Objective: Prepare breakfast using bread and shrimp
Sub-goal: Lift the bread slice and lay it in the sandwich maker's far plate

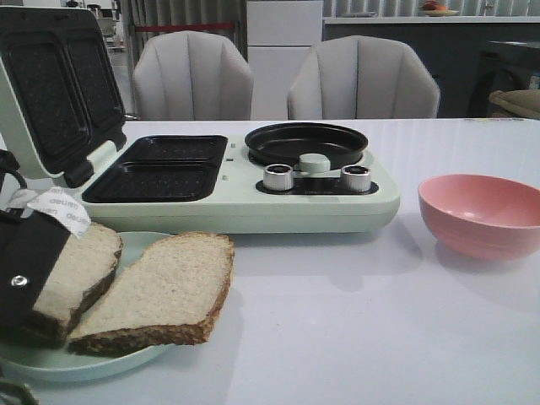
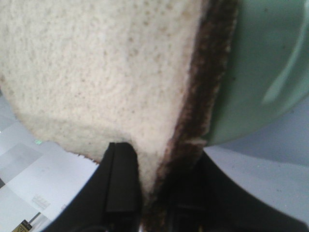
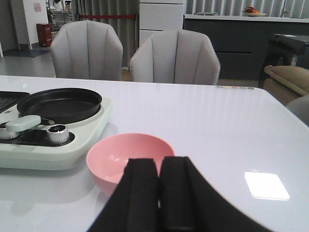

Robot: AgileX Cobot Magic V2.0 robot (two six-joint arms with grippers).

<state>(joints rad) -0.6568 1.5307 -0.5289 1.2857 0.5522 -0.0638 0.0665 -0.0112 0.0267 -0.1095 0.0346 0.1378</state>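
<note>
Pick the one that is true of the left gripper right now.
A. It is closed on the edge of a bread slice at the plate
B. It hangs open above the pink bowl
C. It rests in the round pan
A: in the left wrist view the left gripper has its fingers clamped on the crust edge of a bread slice beside the green plate.

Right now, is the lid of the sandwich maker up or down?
Up. The lid stands tilted back at the machine's left end, its two dark grid plates facing the camera, and the lower plates lie exposed and bare.
</note>
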